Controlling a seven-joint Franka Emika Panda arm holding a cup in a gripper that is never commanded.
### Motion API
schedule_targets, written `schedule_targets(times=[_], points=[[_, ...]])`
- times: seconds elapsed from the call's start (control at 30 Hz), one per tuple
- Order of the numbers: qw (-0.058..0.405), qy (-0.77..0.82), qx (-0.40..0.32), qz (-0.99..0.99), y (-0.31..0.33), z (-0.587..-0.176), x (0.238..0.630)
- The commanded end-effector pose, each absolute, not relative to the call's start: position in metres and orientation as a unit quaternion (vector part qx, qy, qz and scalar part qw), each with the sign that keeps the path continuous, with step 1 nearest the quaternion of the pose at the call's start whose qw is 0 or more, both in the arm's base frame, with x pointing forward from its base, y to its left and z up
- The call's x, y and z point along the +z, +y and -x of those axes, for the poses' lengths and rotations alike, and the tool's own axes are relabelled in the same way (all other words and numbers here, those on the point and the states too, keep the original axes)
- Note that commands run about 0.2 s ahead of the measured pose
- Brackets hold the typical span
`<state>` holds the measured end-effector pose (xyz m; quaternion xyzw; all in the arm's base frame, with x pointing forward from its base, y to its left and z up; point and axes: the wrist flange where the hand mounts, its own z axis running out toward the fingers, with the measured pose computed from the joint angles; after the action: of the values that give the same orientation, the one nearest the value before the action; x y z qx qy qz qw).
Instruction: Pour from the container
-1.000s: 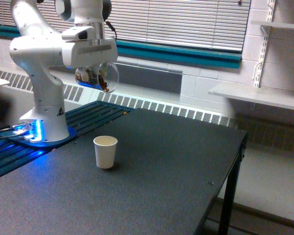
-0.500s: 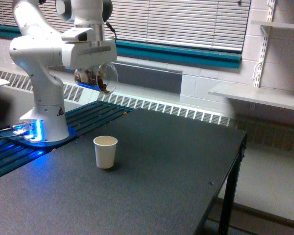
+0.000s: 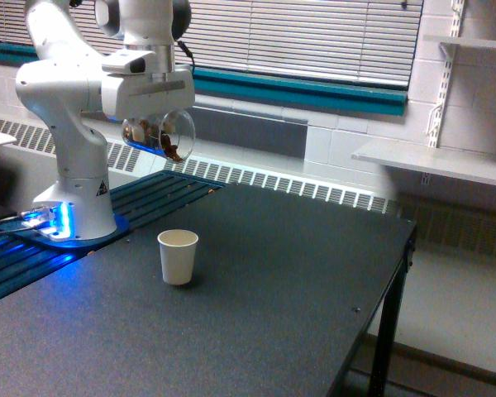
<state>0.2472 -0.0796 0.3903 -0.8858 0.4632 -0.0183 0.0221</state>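
Window blinds (image 3: 314, 33) hang behind a dark table (image 3: 256, 306). High above it the gripper (image 3: 155, 116) clamps the container (image 3: 161, 134), tipped on its side, long axis near level, mouth toward the exterior view's right, above the paper cup (image 3: 178, 256).

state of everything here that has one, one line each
container: held in the gripper, tipped on its side, brown bits inside, nothing seen falling
gripper: shut on the container, high above the table
white paper cup: upright on the table, open-topped, contents not visible
window blinds: lowered
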Motion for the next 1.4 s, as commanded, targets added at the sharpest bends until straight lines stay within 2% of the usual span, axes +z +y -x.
schedule_targets(times=[0.03,1.4], points=[[0.02,0.458,0.004,0.889,-0.082,-0.24,0.374],[0.021,0.442,0.025,0.897,-0.086,-0.245,0.353]])
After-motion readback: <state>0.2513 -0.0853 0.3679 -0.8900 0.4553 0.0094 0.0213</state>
